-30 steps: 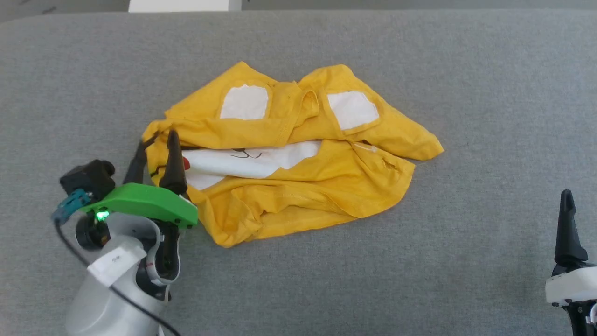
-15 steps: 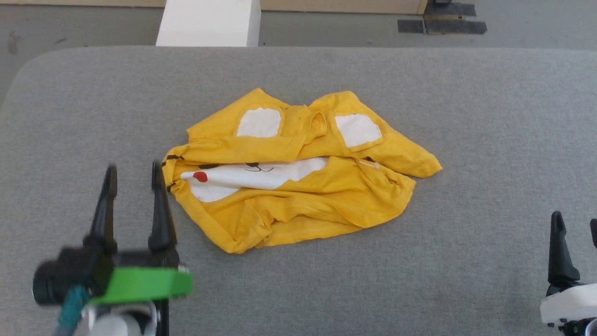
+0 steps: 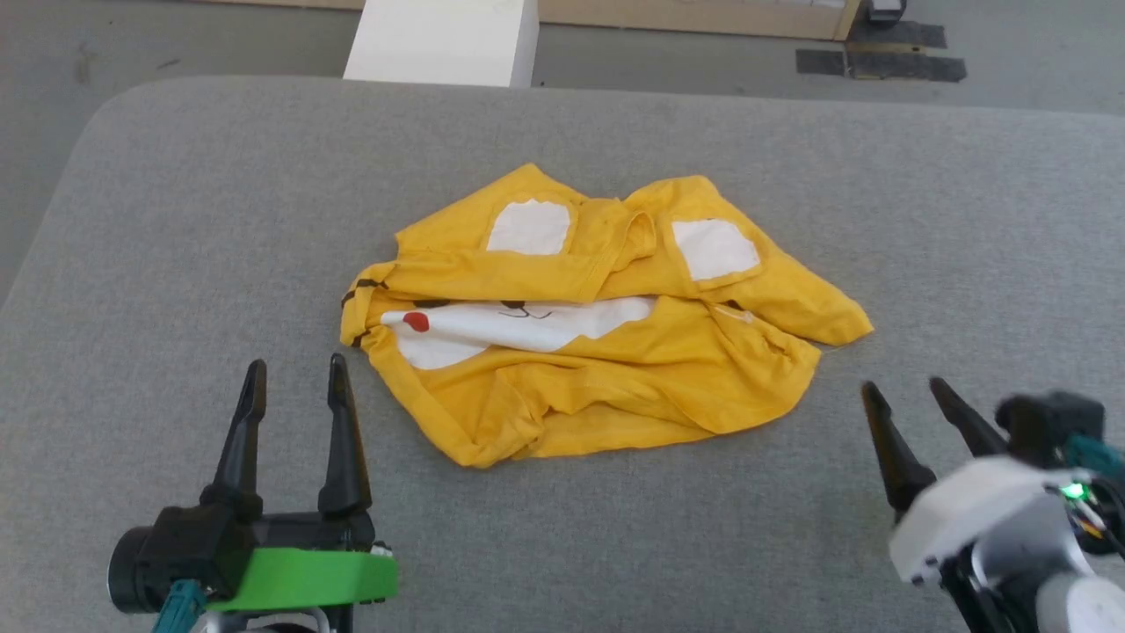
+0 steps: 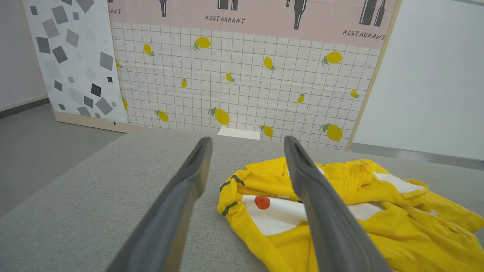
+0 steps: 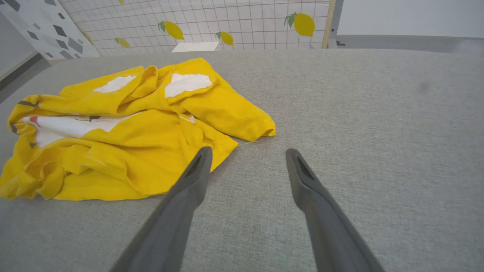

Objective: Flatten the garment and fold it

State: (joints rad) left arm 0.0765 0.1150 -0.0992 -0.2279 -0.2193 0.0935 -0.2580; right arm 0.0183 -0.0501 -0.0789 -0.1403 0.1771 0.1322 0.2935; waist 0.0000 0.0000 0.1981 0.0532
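Left pincer [image 3: 296,362] spread wide, empty, right pincer [image 3: 903,385] likewise, crumpled garment [image 3: 615,369] between, white box [image 3: 439,40] beyond

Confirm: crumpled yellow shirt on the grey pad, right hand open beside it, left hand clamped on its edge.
Wrong on the left hand: the head view shows it open, clear of the shirt. The rest stands: the right hand is open beside it.

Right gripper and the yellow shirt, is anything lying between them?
No, only bare grey table top lies between the right gripper and the shirt, as the head view shows.
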